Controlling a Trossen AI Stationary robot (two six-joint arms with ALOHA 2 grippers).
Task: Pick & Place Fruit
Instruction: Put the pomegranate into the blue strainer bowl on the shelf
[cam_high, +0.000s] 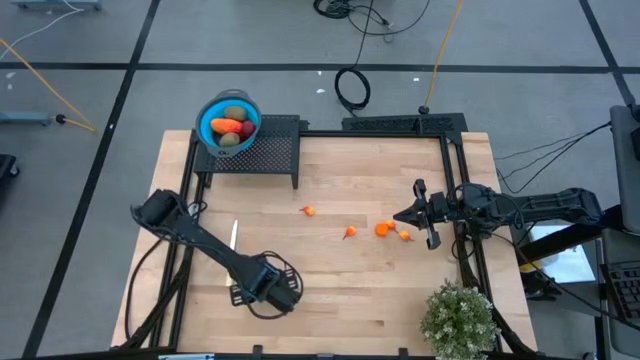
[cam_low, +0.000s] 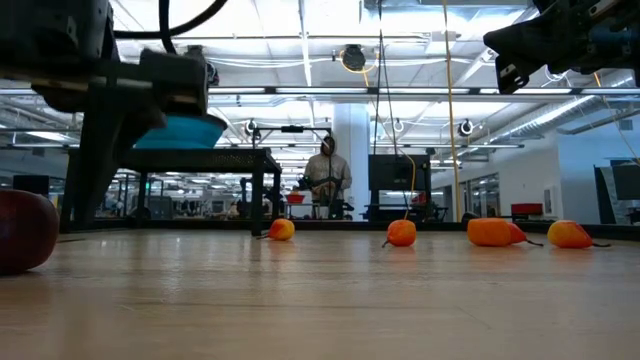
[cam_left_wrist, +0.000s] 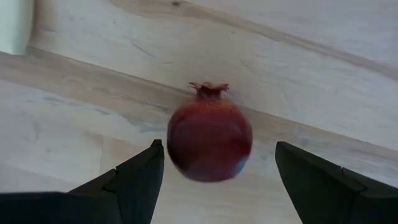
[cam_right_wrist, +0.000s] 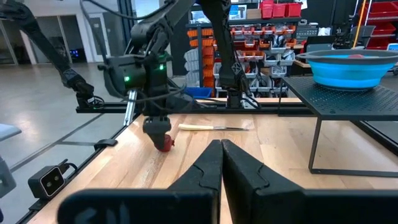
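Now | blue bowl on rack | holds fruit

Left gripper points down at the table's near edge, fingers spread; right gripper hovers closed at the right.

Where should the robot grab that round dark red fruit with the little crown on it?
Best around its fat round middle, coming straight down from above. The dark red fruit sits on the wooden table between the open left gripper's fingers, crown pointing sideways, so squeezing the smooth sides probably holds best.
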